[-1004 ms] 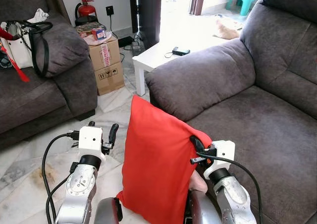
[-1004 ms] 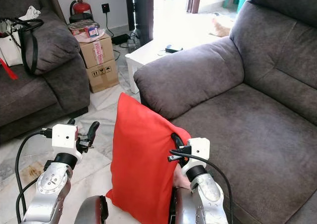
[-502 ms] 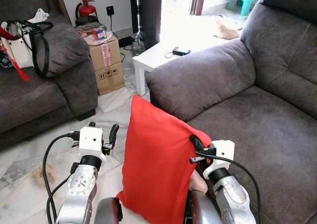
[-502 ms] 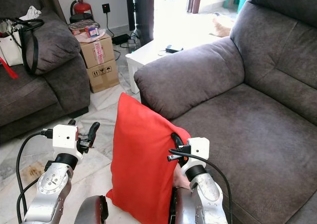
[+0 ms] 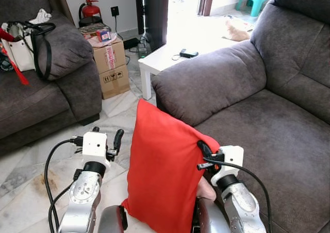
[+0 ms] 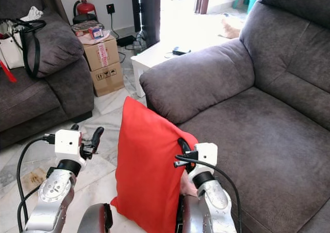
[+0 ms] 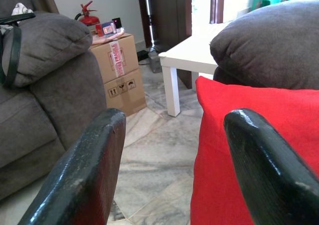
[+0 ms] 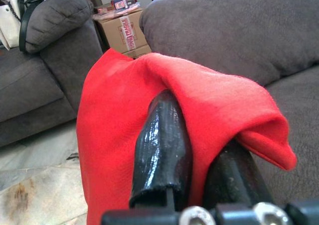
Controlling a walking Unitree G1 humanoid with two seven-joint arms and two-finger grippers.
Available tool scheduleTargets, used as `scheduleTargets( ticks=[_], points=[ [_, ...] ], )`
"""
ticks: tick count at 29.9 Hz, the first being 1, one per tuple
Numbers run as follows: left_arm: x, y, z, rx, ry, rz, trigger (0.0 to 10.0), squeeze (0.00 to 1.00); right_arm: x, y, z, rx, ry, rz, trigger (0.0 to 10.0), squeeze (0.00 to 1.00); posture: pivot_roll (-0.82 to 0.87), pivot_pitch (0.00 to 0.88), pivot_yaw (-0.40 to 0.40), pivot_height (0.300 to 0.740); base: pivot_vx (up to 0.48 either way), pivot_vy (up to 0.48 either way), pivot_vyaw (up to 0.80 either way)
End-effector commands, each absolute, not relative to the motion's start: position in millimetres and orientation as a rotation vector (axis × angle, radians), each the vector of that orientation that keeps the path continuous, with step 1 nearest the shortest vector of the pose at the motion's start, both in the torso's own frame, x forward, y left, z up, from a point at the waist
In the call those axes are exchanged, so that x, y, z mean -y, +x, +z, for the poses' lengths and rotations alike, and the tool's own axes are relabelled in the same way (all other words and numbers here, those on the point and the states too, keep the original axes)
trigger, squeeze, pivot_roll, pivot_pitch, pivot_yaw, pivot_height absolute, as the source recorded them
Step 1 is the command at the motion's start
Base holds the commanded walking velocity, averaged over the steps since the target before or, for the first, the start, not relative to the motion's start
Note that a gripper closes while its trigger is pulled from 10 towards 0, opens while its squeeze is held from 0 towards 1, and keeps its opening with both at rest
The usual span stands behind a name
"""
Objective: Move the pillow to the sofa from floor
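The red pillow [image 5: 165, 168] hangs upright in front of the robot, just off the grey sofa's [image 5: 268, 119] armrest, one top corner pinched between the right gripper's [image 8: 199, 150] fingers. The left gripper [image 7: 174, 155] hovers beside it, fingers spread wide and holding nothing, above the marble floor [image 5: 20, 192].

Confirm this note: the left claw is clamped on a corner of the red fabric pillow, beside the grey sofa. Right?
Wrong arm. The right claw is clamped on the red fabric pillow's corner, as the right wrist view shows; the left claw is open beside it. The grey sofa is alongside.
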State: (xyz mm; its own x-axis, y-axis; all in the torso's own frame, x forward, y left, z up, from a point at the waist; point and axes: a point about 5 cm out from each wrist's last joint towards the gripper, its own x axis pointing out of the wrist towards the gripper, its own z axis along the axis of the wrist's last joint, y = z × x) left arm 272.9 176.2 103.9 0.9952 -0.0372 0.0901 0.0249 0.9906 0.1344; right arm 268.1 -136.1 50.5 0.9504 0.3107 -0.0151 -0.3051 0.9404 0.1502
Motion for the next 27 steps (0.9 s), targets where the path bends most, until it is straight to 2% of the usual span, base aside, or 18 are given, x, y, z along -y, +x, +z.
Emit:
scheduleTargets(
  ticks=[1, 20, 27],
  points=[
    [-174.6, 274.8, 103.2, 0.094, 0.140, -0.042, 10.0, 0.00, 139.9, 278.0, 83.7, 0.122, 0.135, 0.306, 10.0, 0.00, 0.00, 0.000, -0.038, 0.627, 0.000, 0.000, 0.00],
    [-173.5, 277.0, 103.1, 0.096, 0.136, -0.043, 10.0, 0.00, 140.2, 281.2, 85.8, 0.124, 0.132, 0.312, 10.0, 0.00, 0.01, 0.000, -0.040, 0.739, 0.000, 0.000, 0.00],
    [-174.0, 277.9, 103.5, 0.098, 0.137, -0.045, 10.0, 0.00, 139.4, 282.0, 86.3, 0.125, 0.134, 0.313, 10.0, 0.00, 0.01, 0.000, -0.037, 0.740, 0.000, 0.000, 0.00]
  ],
)
